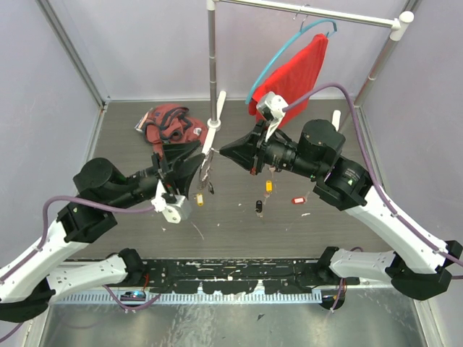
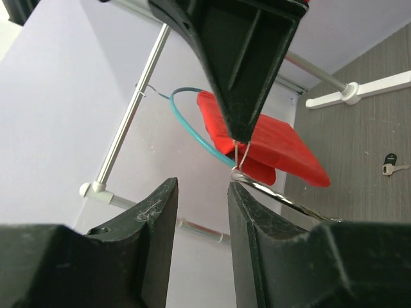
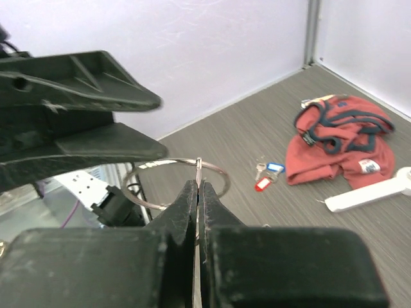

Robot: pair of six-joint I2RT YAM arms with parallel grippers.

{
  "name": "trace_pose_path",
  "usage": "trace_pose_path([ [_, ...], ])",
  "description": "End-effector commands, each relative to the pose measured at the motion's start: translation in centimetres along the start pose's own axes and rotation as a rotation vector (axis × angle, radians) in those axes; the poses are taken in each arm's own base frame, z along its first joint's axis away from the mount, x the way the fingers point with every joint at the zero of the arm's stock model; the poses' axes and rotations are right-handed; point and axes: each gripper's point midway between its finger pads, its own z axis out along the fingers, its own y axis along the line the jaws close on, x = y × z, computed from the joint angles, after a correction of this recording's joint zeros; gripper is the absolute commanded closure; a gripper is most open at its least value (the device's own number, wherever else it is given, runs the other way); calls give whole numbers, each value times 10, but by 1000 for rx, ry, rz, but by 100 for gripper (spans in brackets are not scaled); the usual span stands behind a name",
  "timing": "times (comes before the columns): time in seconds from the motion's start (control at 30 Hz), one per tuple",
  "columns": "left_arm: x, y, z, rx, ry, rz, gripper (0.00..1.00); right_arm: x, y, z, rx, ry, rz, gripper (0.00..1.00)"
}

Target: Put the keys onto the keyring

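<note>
The two arms meet over the middle of the bench (image 1: 239, 224). The right end effector (image 3: 198, 184) is squeezed tight on the keyring (image 3: 168, 162). It nips the thin wire right at its tips. The keyring is up in the air between the two arms, not down on the bench.

The left end effector (image 2: 201, 186) has its fingers spread apart, and nothing is in the gap. The keyring sits right by the tip of one left finger (image 2: 247, 218) and curves away on that finger's outer side.

Some keys are on the bench. A yellow-tag key (image 1: 268, 186), a black-tag key (image 1: 259, 206) and a red-tag key (image 1: 296, 200) lie at about 4 o'clock from where the arms meet. A second yellow tag (image 1: 200, 197) and a second black tag (image 1: 211, 189) show at about 6 o'clock, just under the left end effector. I cannot tell if those two lie on the bench or hang down.

A blue-tag key (image 3: 275, 168) and a second red-tag key (image 3: 261, 185) lie together. They are beside a crumpled red cloth (image 3: 340, 147) at about 10 o'clock.
</note>
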Motion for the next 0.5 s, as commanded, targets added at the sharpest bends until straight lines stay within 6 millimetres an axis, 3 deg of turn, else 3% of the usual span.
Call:
trace_pose_path([
  [0.0, -3, 16, -9, -82, 2, -30, 57, -17, -15, -9, 108, -55, -31, 99],
  [0.3, -9, 13, 4, -47, -38, -64, 56, -24, -12, -7, 92, -79, -23, 99],
  [0.47, -8, 1, 18, -1, -48, -84, 56, -29, -9, -9, 83, -98, -18, 99],
])
